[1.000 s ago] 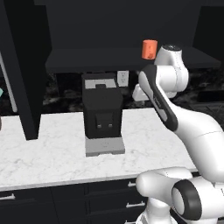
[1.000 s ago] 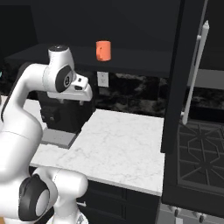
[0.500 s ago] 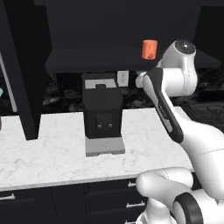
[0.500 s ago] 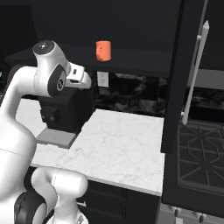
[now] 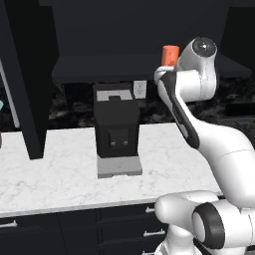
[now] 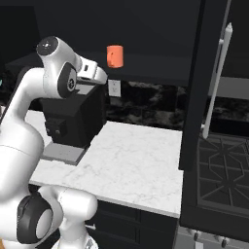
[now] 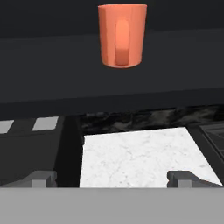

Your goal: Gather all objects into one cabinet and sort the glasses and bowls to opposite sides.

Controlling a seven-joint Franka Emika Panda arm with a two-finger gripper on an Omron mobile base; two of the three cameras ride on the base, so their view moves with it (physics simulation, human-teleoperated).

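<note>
One of the glasses, a bright orange cup [image 7: 122, 35], stands on the dark shelf [image 7: 52, 83] of the open black cabinet, its handle facing the hand camera. The same orange cup [image 5: 170, 55] [image 6: 115, 56] sits near the shelf's front edge. My gripper [image 7: 111, 178] is open, its fingertips [image 7: 41, 177] spread wide with nothing between them. It hangs just below and in front of the shelf, short of the cup. The gripper [image 6: 100, 76] points toward the shelf from the left. The bowls are out of view.
A black coffee machine [image 5: 117, 129] stands on the white marble counter [image 5: 55, 174] under the shelf. The cabinet's tall door [image 6: 194, 87] with its silver bar handle [image 6: 216, 82] hangs open on the right. A stove [image 6: 223, 165] lies beyond it.
The arm has lifted and the hand has come up toward shelf level, nearer the orange cup. The cup has not moved and the jaws stayed open.
</note>
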